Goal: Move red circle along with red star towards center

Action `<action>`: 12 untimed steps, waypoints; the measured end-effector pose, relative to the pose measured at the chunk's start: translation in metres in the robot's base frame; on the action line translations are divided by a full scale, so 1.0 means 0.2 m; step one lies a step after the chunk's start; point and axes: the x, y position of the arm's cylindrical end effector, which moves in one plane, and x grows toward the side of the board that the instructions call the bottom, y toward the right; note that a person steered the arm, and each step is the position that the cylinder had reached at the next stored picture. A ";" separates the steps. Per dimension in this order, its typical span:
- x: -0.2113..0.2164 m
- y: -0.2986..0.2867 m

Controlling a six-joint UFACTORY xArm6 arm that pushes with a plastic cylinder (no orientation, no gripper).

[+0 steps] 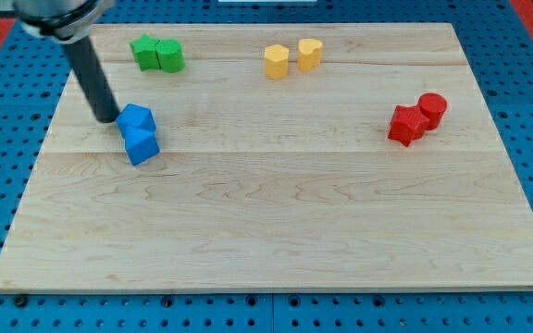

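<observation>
Red circle [432,107], red star [405,125] far from my tip [107,118].

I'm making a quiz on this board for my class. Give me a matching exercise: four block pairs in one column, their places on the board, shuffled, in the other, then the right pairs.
Column one:
1. red blocks
2. blue blocks
3. green blocks
4. yellow blocks

Column two:
A. the view's top, near the middle
B. the view's right
C. the view's top left
D. the view's left, right beside my tip

Pairs: 1-B, 2-D, 3-C, 4-A
</observation>
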 end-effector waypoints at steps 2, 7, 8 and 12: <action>-0.01 0.15; -0.06 0.58; -0.07 1.00; -0.07 2.02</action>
